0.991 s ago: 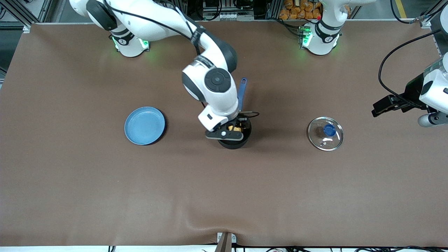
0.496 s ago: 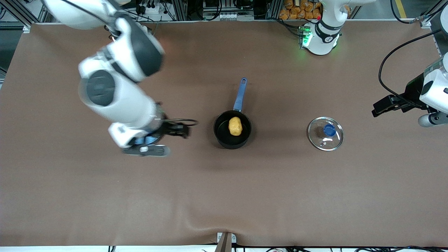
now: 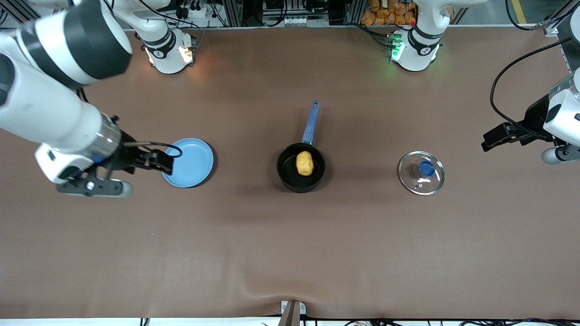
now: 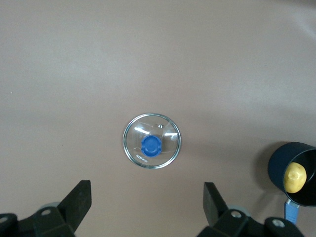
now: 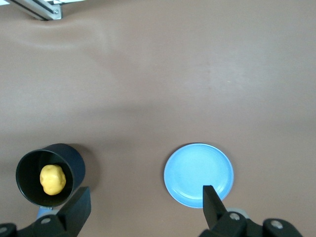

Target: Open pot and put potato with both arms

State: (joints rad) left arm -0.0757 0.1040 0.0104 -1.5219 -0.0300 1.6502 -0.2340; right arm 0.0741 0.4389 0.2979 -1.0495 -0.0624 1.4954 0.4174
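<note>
The black pot [image 3: 290, 179] stands uncovered at mid-table, its blue handle [image 3: 311, 120] pointing toward the arms' bases. The yellow potato [image 3: 305, 163] lies inside it. The glass lid [image 3: 421, 173] with its blue knob lies flat on the table beside the pot, toward the left arm's end. My right gripper [image 3: 93, 185] is open and empty, raised over the table by the blue plate. My left gripper [image 3: 559, 155] is open and empty, raised near the left arm's end, where it waits. The left wrist view shows the lid [image 4: 152, 145], pot [image 4: 276, 165] and potato [image 4: 295, 177]. The right wrist view shows the pot [image 5: 74, 160] and potato [image 5: 52, 179].
A flat blue plate [image 3: 188, 162] lies empty beside the pot toward the right arm's end, also in the right wrist view [image 5: 198, 175]. A brown mat [image 3: 290, 253] covers the table, with a metal bracket [image 3: 292, 312] at its nearest edge.
My right gripper was over the pot with the potato; it let go, rose and swung away toward the right arm's end. The potato now lies in the pot. The left arm has not moved.
</note>
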